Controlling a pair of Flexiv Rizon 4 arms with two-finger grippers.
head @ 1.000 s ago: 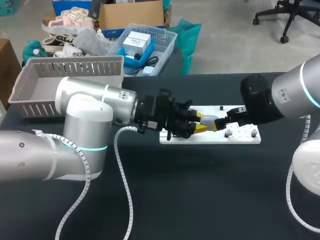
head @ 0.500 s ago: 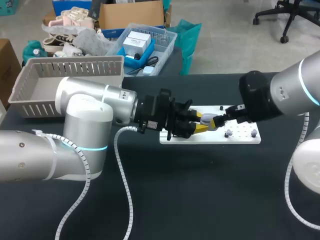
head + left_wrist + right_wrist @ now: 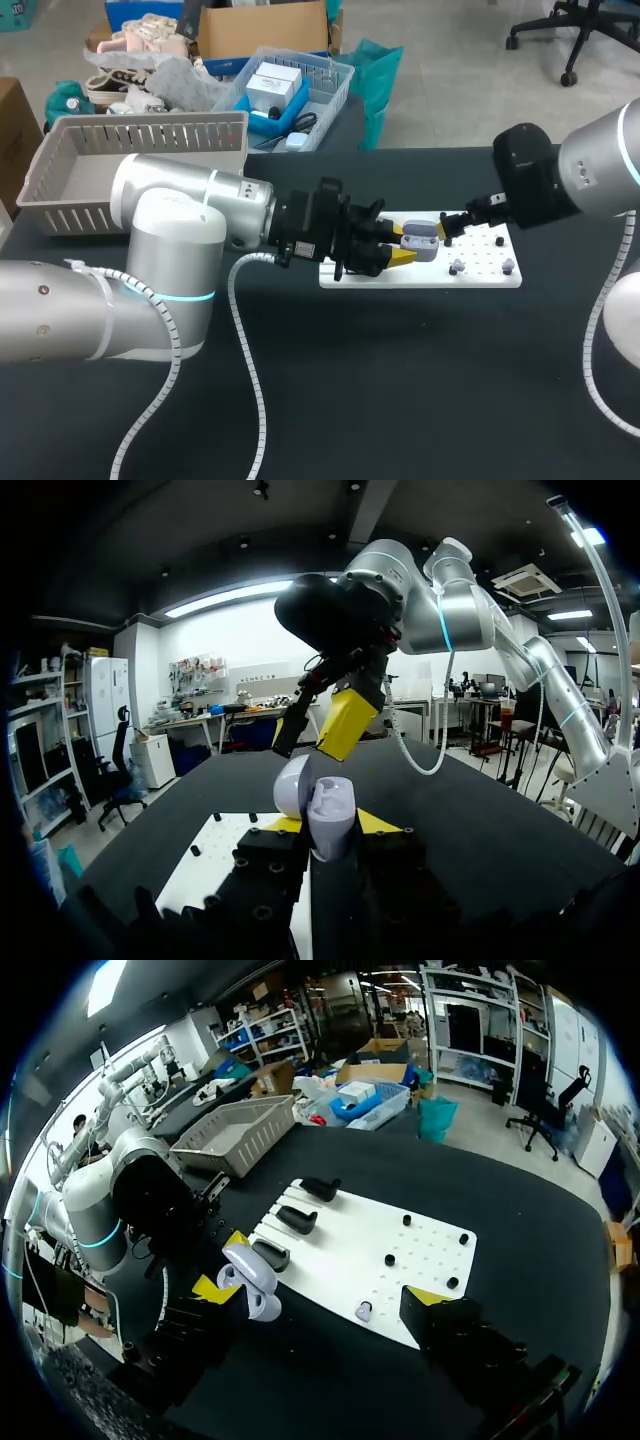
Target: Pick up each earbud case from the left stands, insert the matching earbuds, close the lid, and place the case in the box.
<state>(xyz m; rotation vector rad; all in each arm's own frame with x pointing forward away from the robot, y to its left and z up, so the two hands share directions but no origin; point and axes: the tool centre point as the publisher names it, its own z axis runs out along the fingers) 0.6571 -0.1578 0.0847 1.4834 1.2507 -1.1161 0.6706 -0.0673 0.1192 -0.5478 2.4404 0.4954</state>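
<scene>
One case (image 3: 421, 240) in left end effector (image 3: 402, 246)

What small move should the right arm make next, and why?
Probably lower the right pincer toward the small loose earbud lying on the white board. That pincer is open and empty. The left pincer grips the case with its lid open, seemingly ready to receive an earbud.
</scene>
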